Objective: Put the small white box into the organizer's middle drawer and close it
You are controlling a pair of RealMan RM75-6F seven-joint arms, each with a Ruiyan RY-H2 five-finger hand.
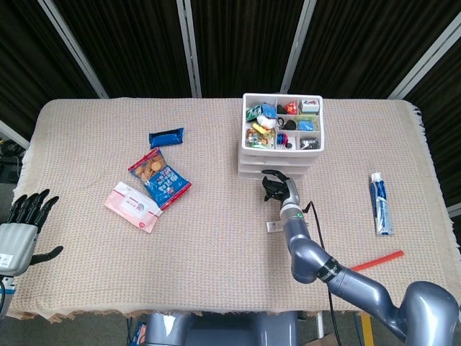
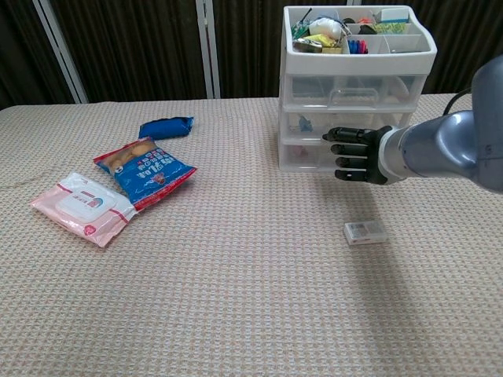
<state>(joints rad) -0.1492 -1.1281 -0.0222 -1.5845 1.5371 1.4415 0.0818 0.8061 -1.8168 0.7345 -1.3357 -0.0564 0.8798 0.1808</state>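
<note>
Right hand (image 2: 357,151), empty with fingers partly curled, hovers at the organizer's (image 2: 357,86) closed middle drawer (image 2: 346,124); small white box (image 2: 365,232) lies lower right. We risk shoving the organizer.

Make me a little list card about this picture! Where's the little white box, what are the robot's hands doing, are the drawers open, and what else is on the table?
small white box: lies flat on the table cloth, untouched
right hand: held in front of the organizer, fingers partly curled, holding nothing
left hand: at the table's left edge, open, holding nothing
middle drawer: shut
other things: wipes pack, biscuit bag, blue wrapper, tube, red stick
</note>
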